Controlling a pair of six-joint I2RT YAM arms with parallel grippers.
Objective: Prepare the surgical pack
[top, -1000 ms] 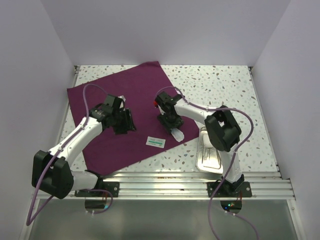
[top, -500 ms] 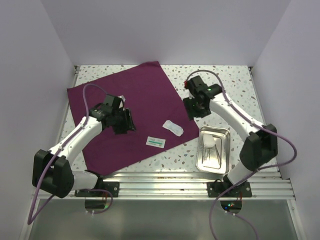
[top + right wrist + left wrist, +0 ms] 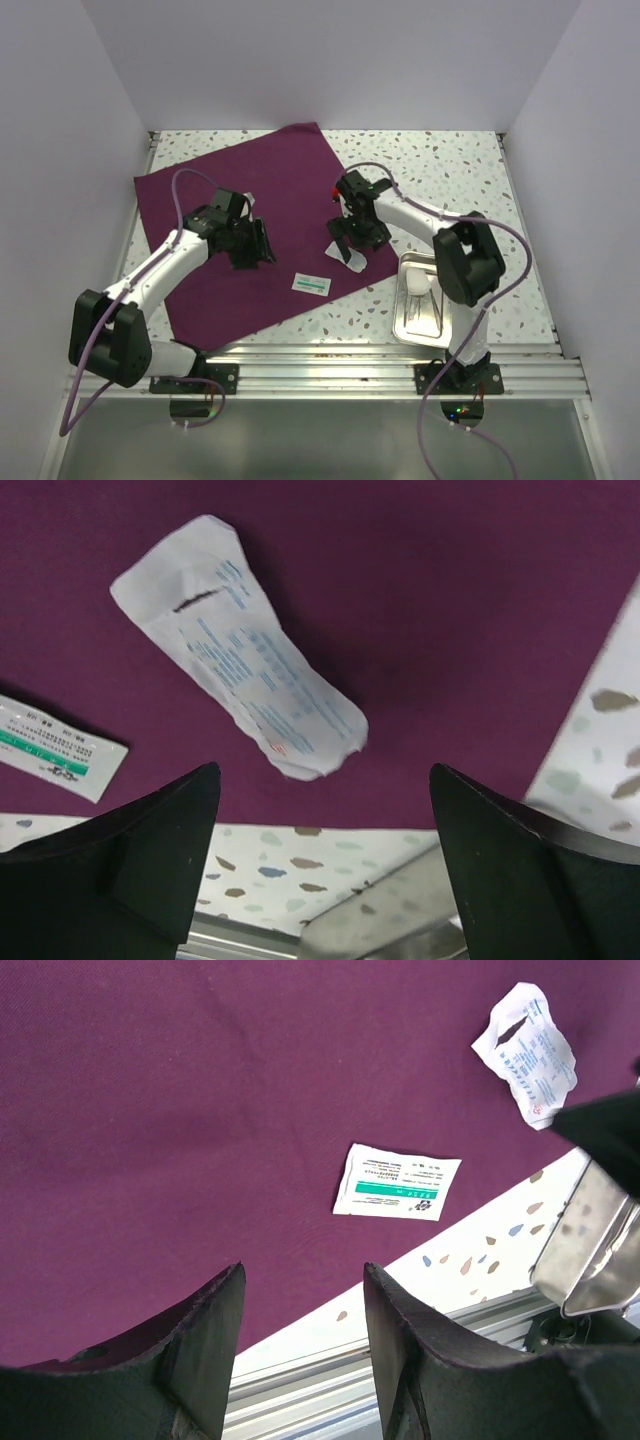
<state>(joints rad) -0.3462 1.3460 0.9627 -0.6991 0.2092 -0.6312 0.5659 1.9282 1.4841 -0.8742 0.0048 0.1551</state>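
Note:
The dark purple cloth (image 3: 270, 180) lies spread flat on the speckled table. A white torn-open packet (image 3: 245, 650) lies on the cloth near its right edge, also seen in the left wrist view (image 3: 527, 1052). A small green-striped packet (image 3: 311, 284) lies on the cloth by its near edge (image 3: 398, 1182). The steel tray (image 3: 440, 330) sits on the table right of the cloth, with something white in it. My right gripper (image 3: 352, 238) hovers open just above the white packet (image 3: 322, 780). My left gripper (image 3: 256, 243) is open and empty over the cloth (image 3: 302, 1272).
White walls enclose the table at the back, left and right. A metal rail (image 3: 330, 360) runs along the near edge. A small white piece (image 3: 248, 197) shows on the cloth beside the left wrist.
My right arm swung away to the right over the bare table, then came back over the white packet. The packet stays on the cloth. The left arm has hardly moved.

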